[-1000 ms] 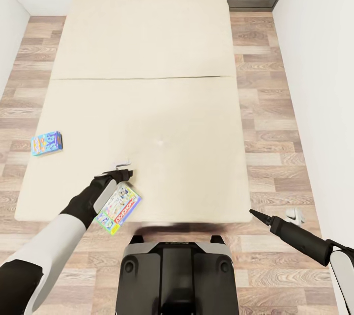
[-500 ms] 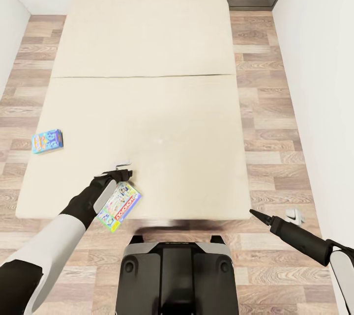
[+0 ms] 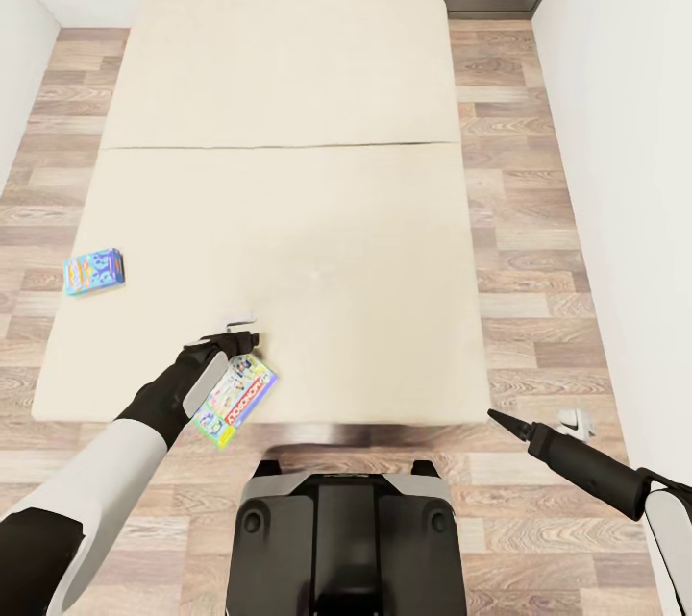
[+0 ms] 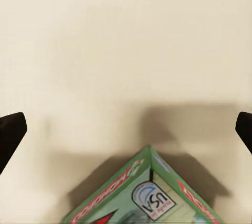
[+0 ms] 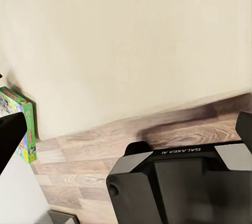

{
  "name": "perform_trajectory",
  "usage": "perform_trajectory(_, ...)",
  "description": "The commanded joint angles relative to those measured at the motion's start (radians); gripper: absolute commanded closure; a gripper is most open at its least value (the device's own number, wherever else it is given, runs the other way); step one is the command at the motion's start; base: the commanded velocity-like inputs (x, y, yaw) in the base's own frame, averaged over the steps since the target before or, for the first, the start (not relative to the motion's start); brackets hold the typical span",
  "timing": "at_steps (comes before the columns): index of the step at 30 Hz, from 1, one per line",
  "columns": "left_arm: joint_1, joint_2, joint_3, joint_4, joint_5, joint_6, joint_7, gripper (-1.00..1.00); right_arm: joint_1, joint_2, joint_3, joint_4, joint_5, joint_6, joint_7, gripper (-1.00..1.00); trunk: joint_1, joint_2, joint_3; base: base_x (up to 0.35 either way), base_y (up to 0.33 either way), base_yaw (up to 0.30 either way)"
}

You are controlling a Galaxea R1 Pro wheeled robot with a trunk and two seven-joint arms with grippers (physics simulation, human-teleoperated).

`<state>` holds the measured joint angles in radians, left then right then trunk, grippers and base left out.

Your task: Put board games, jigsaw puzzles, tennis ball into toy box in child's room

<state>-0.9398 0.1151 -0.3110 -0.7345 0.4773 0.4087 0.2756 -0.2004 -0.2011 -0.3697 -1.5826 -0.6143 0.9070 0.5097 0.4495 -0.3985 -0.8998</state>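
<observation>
Jaws of left gripper [image 3: 235,340] spread wide, Monopoly box [image 3: 232,397] lifted between them above the bed [image 3: 288,116].

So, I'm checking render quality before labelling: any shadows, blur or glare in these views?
Head view: even, soft lighting, no glare, a dark shadow under the bed at its near edge. Left wrist view: a soft, blurred shadow on the mattress around the Monopoly box, whose near corner looks stretched. Right wrist view: a smeared shadow on the floor planks.

left hand [image 3: 234,339] extended forward, right hand [image 3: 500,419] low, fingers together
</observation>
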Motion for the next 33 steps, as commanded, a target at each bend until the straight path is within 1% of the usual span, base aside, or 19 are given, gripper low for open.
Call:
perform_trajectory(1, -0.001, 0.002, -0.007, -0.002, 0.010, 0.002, 0.010, -1.00, -0.001, 0.000, -0.002, 0.000, 0.002, 0.005, 0.005, -1.00, 0.000, -0.002, -0.001, -0.064, 0.000, 0.000)
perform_trajectory(7, -0.001, 0.002, -0.007, -0.002, 0.010, 0.002, 0.010, -1.00, -0.001, 0.000, -0.001, 0.000, 0.002, 0.005, 0.004, -1.00, 0.000, -0.002, -0.001, -0.116, 0.000, 0.000)
perform_trajectory(16, -0.001, 0.003, 0.002, -0.006, 0.011, 0.001, 0.008, -1.00, -0.001, 0.000, 0.000, 0.000, 0.003, 0.004, 0.004, -1.00, 0.000, -0.002, -0.001, -0.019, 0.000, 0.000)
perform_trajectory(17, -0.001, 0.006, 0.004, -0.015, 0.011, 0.002, 0.007, -1.00, -0.001, 0.000, 0.000, 0.000, 0.003, 0.004, 0.004, -1.00, 0.000, -0.002, -0.001, -0.003, 0.000, 0.000)
perform_trajectory(18, -0.001, 0.011, 0.005, -0.022, 0.012, 0.003, 0.007, -1.00, -0.001, 0.000, 0.000, 0.000, 0.004, 0.003, 0.004, -1.00, 0.000, -0.002, -0.001, -0.002, 0.000, 0.000)
perform_trajectory(20, -0.001, 0.035, 0.006, -0.053, 0.018, 0.010, 0.007, -1.00, -0.001, 0.000, 0.000, 0.000, 0.005, 0.001, 0.004, -1.00, 0.000, -0.002, -0.001, -0.001, 0.000, 0.000)
perform_trajectory(21, -0.001, 0.056, 0.007, -0.084, 0.022, 0.024, 0.006, -1.00, -0.001, 0.000, 0.000, 0.000, 0.006, -0.001, 0.004, -1.00, 0.000, -0.002, -0.001, 0.000, 0.000, 0.000)
perform_trajectory(22, 0.000, 0.066, 0.007, -0.103, 0.025, 0.036, 0.005, -1.00, -0.001, 0.001, 0.000, 0.000, 0.006, -0.002, 0.004, -1.00, 0.000, -0.002, -0.001, 0.000, 0.000, 0.000)
perform_trajectory(23, 0.000, 0.086, 0.008, -0.146, 0.031, 0.070, 0.000, -1.00, -0.001, 0.001, 0.000, 0.000, 0.007, -0.006, 0.004, -1.00, 0.000, -0.002, -0.001, 0.000, 0.000, 0.000)
perform_trajectory(25, 0.001, 0.103, 0.012, -0.195, 0.041, 0.112, -0.008, -1.00, 0.000, 0.001, 0.000, 0.000, 0.008, -0.009, 0.004, -1.00, 0.000, -0.002, -0.001, 0.000, 0.000, 0.000)
perform_trajectory(26, 0.003, 0.118, 0.026, -0.247, 0.055, 0.157, -0.018, -1.00, 0.000, 0.001, 0.000, 0.000, 0.009, -0.013, 0.004, -1.00, 0.000, -0.002, -0.001, 0.000, 0.000, 0.000)
perform_trajectory(28, 0.005, 0.131, 0.052, -0.299, 0.073, 0.204, -0.031, -1.00, 0.000, 0.001, 0.000, 0.000, 0.010, -0.016, 0.004, -1.00, 0.000, -0.002, -0.001, 0.000, 0.000, 0.000)
perform_trajectory(29, 0.009, 0.144, 0.088, -0.349, 0.090, 0.252, -0.043, -1.00, 0.001, 0.002, 0.000, 0.000, 0.011, -0.019, 0.004, -1.00, 0.000, -0.002, -0.001, 0.000, 0.000, 0.000)
perform_trajectory(31, 0.012, 0.158, 0.134, -0.398, 0.105, 0.311, -0.059, -1.00, 0.001, 0.002, 0.000, 0.000, 0.011, -0.020, 0.004, -1.00, 0.000, -0.002, -0.001, 0.000, 0.000, 0.000)
perform_trajectory(32, 0.015, 0.170, 0.183, -0.443, 0.118, 0.373, -0.079, -1.00, 0.001, 0.002, 0.000, 0.000, 0.012, -0.021, 0.004, -1.00, 0.000, -0.002, -0.001, 0.000, 0.000, 0.000)
perform_trajectory(33, 0.018, 0.176, 0.207, -0.463, 0.124, 0.405, -0.092, -1.00, 0.001, 0.002, 0.000, 0.000, 0.012, -0.022, 0.004, -1.00, 0.000, -0.002, -0.001, 0.000, 0.000, 0.000)
